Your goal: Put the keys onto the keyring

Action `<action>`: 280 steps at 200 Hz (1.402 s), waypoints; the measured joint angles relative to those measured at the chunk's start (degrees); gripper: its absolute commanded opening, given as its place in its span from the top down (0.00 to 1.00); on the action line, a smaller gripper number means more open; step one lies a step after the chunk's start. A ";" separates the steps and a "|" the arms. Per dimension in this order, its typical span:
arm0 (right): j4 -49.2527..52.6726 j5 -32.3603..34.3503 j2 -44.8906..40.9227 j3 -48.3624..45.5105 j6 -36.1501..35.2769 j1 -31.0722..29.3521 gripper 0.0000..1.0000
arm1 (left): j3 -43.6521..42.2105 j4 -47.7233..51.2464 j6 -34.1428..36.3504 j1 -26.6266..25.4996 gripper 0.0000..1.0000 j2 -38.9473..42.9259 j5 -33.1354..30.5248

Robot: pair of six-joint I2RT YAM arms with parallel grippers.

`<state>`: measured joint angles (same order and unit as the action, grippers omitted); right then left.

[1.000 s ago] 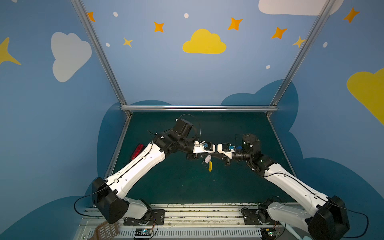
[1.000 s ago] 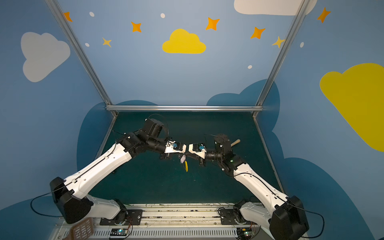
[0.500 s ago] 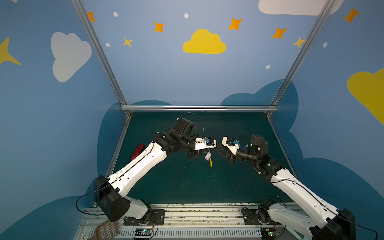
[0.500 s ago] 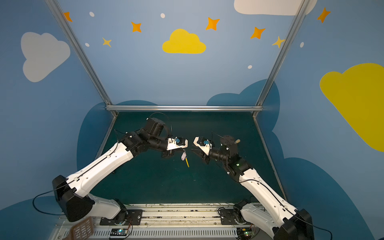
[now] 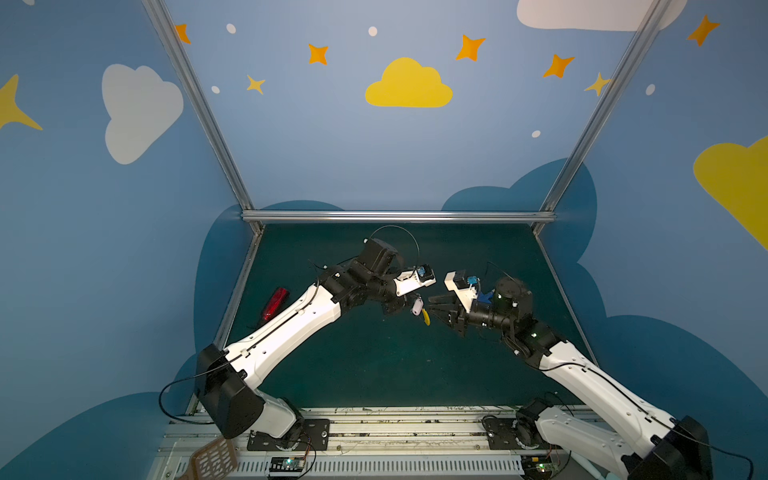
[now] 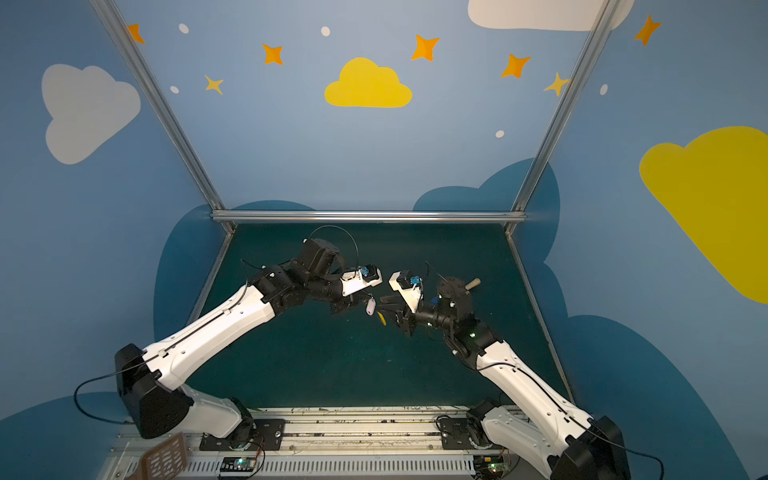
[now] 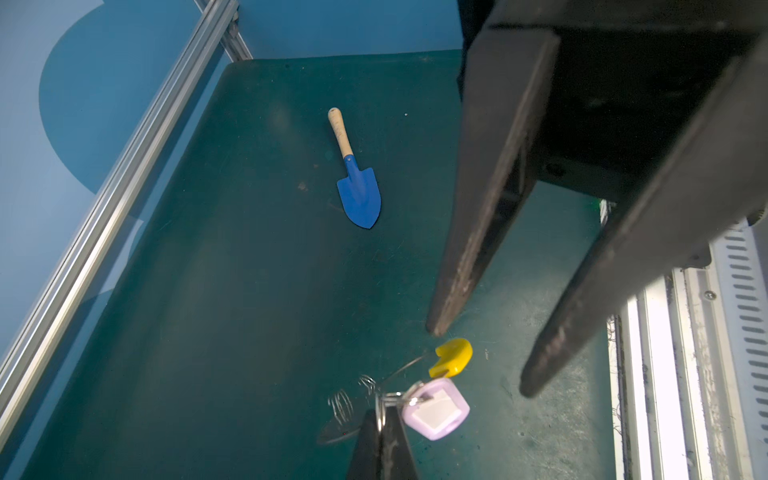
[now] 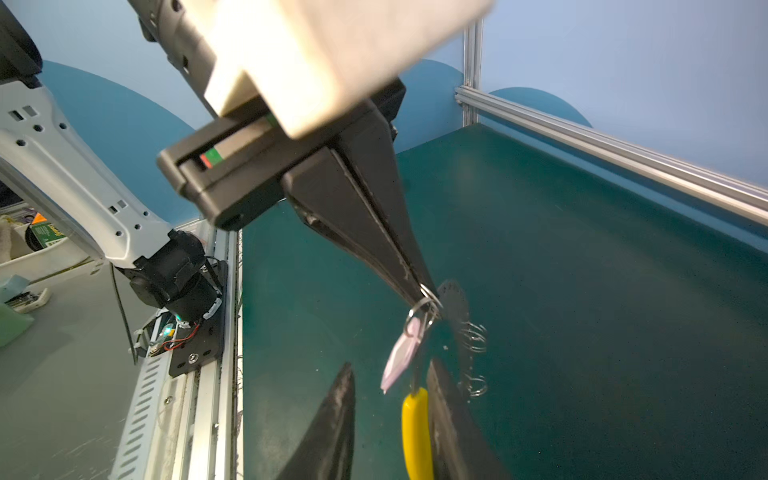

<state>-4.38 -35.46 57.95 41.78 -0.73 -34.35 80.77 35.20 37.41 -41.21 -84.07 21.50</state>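
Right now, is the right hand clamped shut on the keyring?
No, in the right wrist view the right hand has its fingers apart, while the keyring hangs from the shut left hand.

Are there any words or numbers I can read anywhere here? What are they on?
No words or numbers can be read.
Green label off the table's edge, in the right wrist view: it has print, but it is too blurred to read.
Key tag: its white panel looks blank.
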 measured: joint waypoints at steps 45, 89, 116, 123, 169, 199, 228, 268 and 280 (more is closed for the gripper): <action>-0.17 3.02 2.78 1.73 3.85 -1.05 0.72 | 0.00 -0.70 -1.44 -0.48 0.97 -0.04 -1.29; -3.23 5.70 2.84 1.73 6.14 -1.27 0.75 | 0.00 -0.76 -1.73 -0.96 0.96 -0.04 -1.49; -4.44 5.86 3.87 1.73 6.97 -1.40 0.75 | 0.00 -0.76 -1.90 -1.07 0.97 -0.04 -1.55; -4.44 5.86 4.22 1.73 7.08 -1.46 0.75 | 0.00 -0.76 -1.92 -1.07 0.97 -0.04 -1.62; -4.37 5.92 4.79 1.73 7.48 -1.57 0.77 | 0.59 -0.68 -2.10 -1.07 0.97 -0.04 -2.03; -3.96 6.08 4.87 1.79 7.63 -1.66 0.91 | 0.98 -0.66 -2.10 -1.07 0.97 -0.04 -2.40; -3.23 6.58 4.92 1.90 8.02 -1.66 0.99 | 0.98 -0.46 -1.86 -1.07 0.97 -0.11 -2.69; -1.62 8.61 3.65 1.92 8.66 -1.88 1.00 | 0.98 -0.15 -0.74 -1.11 0.97 -0.15 -2.64; -0.81 8.72 3.19 1.95 8.63 -1.86 1.00 | 0.98 0.00 -0.20 -1.20 0.97 -0.15 -2.49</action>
<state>-5.19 -26.74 61.14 43.72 7.90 -36.21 81.76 35.20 37.21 -42.41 -84.23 19.00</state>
